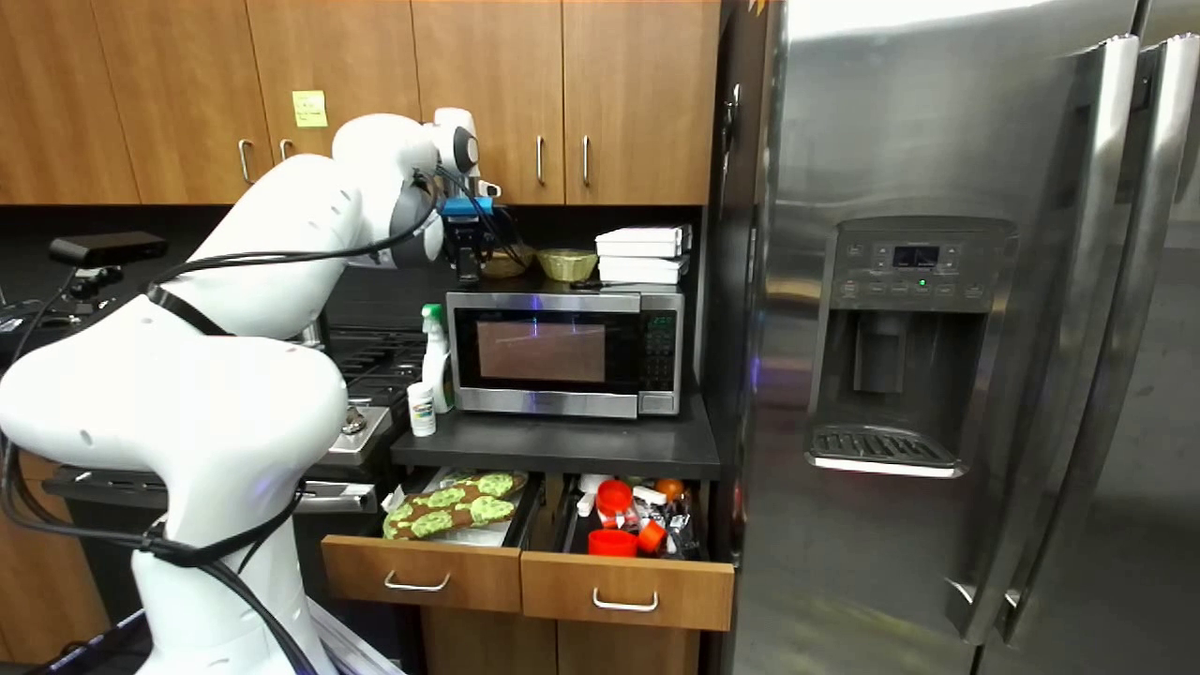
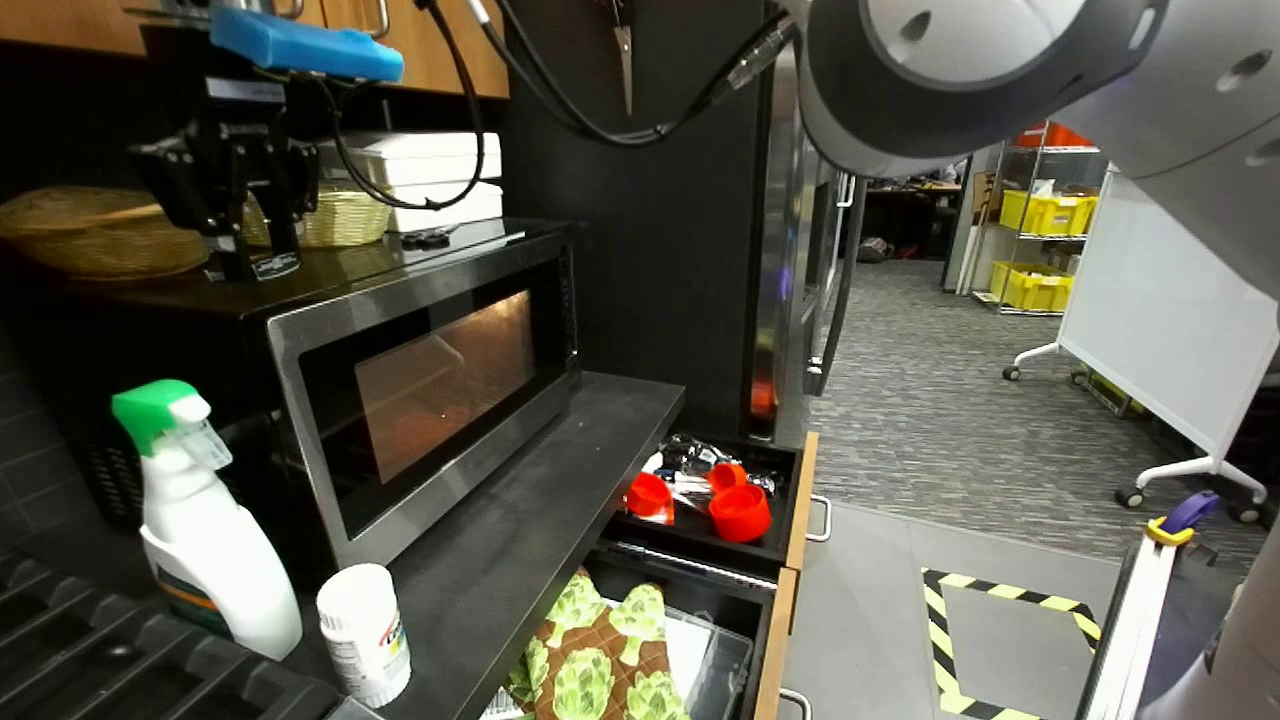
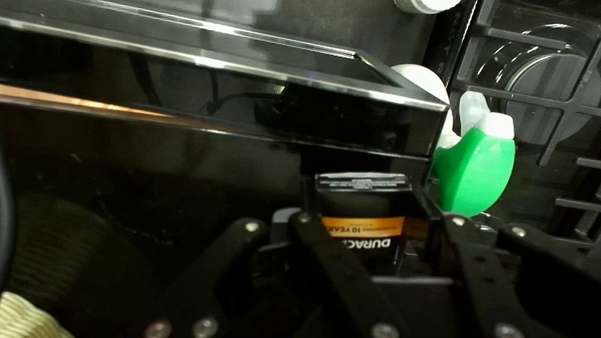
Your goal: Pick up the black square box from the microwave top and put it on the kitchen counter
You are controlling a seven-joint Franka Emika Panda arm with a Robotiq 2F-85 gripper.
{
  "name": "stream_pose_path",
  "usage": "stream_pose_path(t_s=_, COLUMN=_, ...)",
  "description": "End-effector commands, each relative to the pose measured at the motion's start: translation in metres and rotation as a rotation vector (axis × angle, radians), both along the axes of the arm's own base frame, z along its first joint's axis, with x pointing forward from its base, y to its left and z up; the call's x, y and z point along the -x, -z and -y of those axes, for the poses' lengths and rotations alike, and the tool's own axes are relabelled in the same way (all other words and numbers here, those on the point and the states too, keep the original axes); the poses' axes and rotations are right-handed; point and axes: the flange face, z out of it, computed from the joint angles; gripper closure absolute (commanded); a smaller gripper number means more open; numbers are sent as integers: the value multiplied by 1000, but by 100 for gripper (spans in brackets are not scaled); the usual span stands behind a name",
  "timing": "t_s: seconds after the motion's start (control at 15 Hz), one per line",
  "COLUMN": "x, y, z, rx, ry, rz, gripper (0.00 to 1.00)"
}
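Observation:
The black square box is a Duracell pack with an orange band (image 3: 364,226). In the wrist view it stands between the fingers of my gripper (image 3: 375,206), close to both. In an exterior view the box (image 2: 277,267) is at the fingertips of my gripper (image 2: 258,255), at the left end of the microwave (image 2: 340,300) top. The fingers press on it; whether it is lifted, I cannot tell. My gripper (image 1: 469,267) also shows in an exterior view above the microwave (image 1: 562,405); the box is not distinct there. The dark kitchen counter (image 1: 562,439) runs below the microwave.
Wicker baskets (image 1: 568,265) and white containers (image 1: 642,246) stand on the microwave. A green-topped spray bottle (image 2: 215,540) and a white bottle (image 2: 365,630) stand beside it. Two open drawers (image 1: 626,591) lie under the counter. Upper cabinets (image 1: 487,103) hang above; the fridge (image 1: 937,122) stands at right.

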Motion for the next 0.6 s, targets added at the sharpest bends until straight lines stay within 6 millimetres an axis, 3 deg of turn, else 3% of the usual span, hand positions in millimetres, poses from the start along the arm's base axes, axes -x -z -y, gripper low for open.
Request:
stream_pose_path(t_s=0.0, x=8, y=-20, z=6, rx=33, ry=69, rz=7, gripper=78)
stream_pose_path(t_s=0.53, x=19, y=-40, z=14, rx=39, ry=184, rz=-15, gripper=78)
